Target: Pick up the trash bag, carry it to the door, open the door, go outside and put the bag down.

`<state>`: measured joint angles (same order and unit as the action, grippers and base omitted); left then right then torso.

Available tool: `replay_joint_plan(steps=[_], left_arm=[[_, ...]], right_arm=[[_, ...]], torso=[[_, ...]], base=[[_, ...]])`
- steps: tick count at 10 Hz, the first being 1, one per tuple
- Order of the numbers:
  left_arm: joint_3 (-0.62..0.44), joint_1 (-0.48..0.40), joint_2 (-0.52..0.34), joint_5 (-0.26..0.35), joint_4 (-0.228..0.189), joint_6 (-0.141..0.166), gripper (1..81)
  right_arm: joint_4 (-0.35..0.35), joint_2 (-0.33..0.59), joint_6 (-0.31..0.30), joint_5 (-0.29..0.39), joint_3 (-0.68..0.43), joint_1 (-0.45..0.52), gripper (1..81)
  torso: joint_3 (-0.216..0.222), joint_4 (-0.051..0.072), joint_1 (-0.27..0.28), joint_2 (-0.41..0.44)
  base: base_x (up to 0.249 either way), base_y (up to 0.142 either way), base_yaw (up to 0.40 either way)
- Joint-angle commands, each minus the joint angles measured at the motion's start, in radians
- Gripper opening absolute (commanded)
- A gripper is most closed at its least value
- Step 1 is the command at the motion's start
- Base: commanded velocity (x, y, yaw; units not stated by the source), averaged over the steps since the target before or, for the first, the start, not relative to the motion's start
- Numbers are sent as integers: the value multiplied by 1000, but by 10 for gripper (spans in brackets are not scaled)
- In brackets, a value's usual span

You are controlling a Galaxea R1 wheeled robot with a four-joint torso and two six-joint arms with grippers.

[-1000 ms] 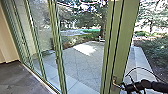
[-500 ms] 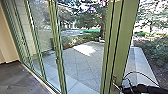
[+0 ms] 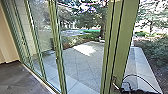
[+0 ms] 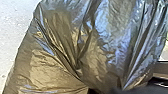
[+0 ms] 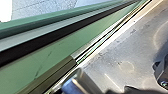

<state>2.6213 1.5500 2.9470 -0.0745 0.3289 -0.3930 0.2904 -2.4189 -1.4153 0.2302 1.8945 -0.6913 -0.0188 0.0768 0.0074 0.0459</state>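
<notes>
At the lower right of the head view, the dark end of my right arm with its gripper [image 3: 123, 89] is close against the metal lever handle [image 3: 115, 83] of the green-framed door [image 3: 119, 42]. The lever slants downward. In the right wrist view a rounded metal piece, apparently the lever [image 5: 79, 83], stands near the green door frame [image 5: 62, 47]. The dark, shiny trash bag [image 4: 100, 45] looms large in the left wrist view, its folds drawn together at my left gripper [image 4: 105, 87], which is shut on it.
Tall glass panels in green frames [image 3: 58, 55] run along the left. Through the glass lie a paved yard [image 3: 82, 65], bushes [image 3: 157, 50] and a tree [image 3: 102, 25]. Dark indoor floor [image 3: 22, 80] and a pale wall [image 3: 6, 47] are at the left.
My right arm has sunk lower in the head view, beside the door handle, and the lever has turned downward. The camera has stayed nearly still.
</notes>
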Motion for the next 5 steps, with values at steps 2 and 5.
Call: replay_joint_plan(steps=[2, 5], left_arm=[[-3, -44, -8, 61, 2, -4, 10], [-3, -41, -5, 61, 2, -4, 10]], right_arm=[[-132, -16, -31, 21, -91, -35, 811], [-168, -53, -31, 35, -31, -73, 811]], torso=[[0, 0, 0, 0], [0, 0, 0, 0]], base=[[0, 0, 0], [0, 0, 0]])
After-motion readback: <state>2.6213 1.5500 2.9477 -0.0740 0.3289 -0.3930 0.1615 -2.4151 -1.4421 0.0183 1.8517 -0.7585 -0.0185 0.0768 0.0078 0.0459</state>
